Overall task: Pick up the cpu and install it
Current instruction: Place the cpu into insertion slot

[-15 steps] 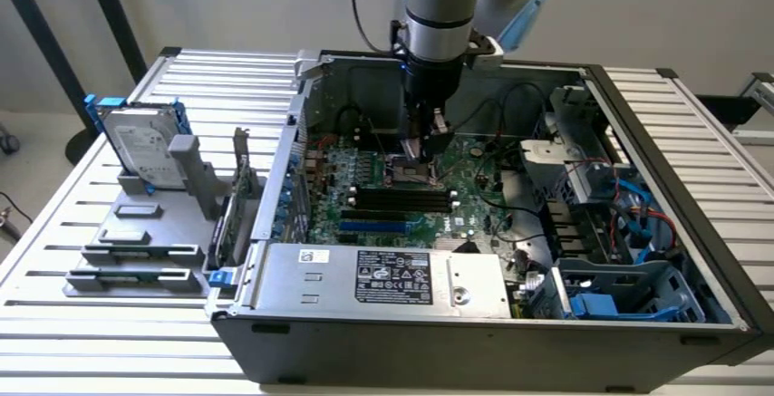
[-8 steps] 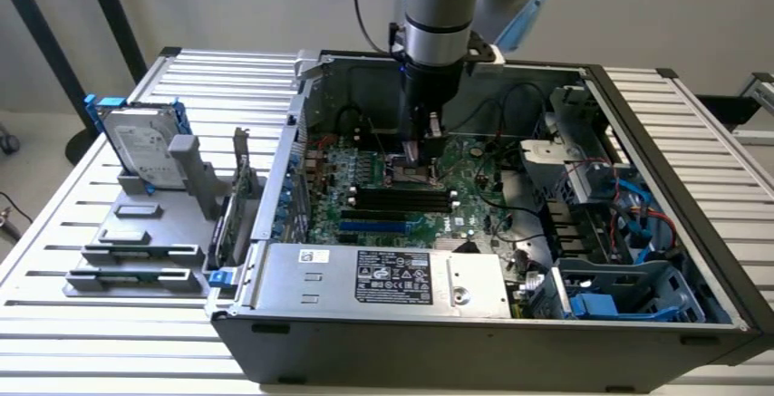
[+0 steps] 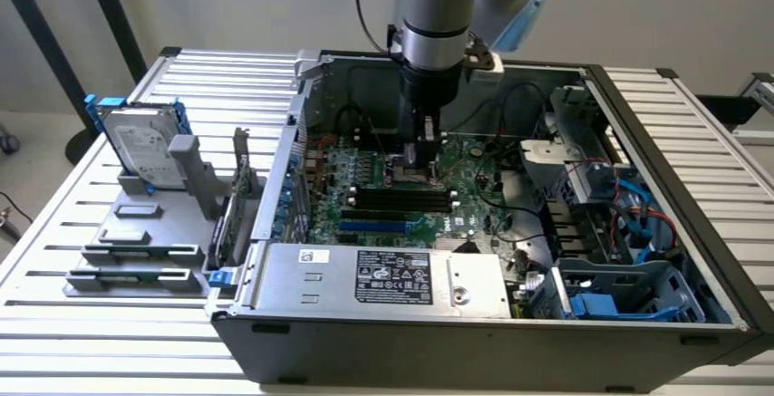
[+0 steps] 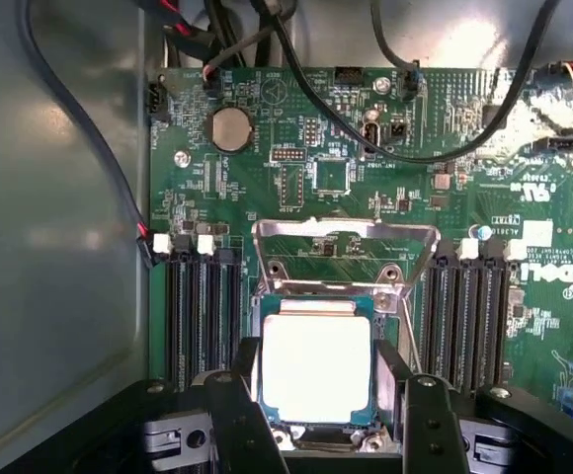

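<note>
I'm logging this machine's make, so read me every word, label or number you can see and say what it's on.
"DELL": white print on the green motherboard.
Too small to read: the power supply label.
Too small to read: the hard drive label.
Too blurred to read: the motherboard's other small markings.
No readable print: the cpu top, washed pale.

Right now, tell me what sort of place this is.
Probably a robotics lab bench for PC assembly: an open computer case on a slatted metal table, a parts rack holding a hard drive, the gripper at the cpu.
</note>
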`<action>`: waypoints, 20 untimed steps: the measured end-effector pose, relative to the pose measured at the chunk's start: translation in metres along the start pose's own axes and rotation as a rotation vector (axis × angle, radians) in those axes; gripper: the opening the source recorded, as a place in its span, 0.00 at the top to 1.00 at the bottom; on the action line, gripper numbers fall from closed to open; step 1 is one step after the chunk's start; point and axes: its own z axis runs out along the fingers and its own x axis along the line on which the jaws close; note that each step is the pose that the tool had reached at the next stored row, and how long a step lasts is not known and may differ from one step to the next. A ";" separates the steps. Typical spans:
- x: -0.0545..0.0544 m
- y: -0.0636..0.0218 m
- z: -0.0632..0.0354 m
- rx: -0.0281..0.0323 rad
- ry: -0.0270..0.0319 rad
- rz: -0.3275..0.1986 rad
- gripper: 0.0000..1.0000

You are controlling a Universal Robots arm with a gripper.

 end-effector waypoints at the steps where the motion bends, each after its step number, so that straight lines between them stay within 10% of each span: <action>1: 0.000 -0.0020 0.0002 -0.0002 -0.0001 0.002 0.45; 9: -0.003 -0.0207 0.0008 -0.0007 -0.0002 0.010 0.45; 20: -0.007 -0.0205 0.0034 -0.0014 -0.0008 0.022 0.45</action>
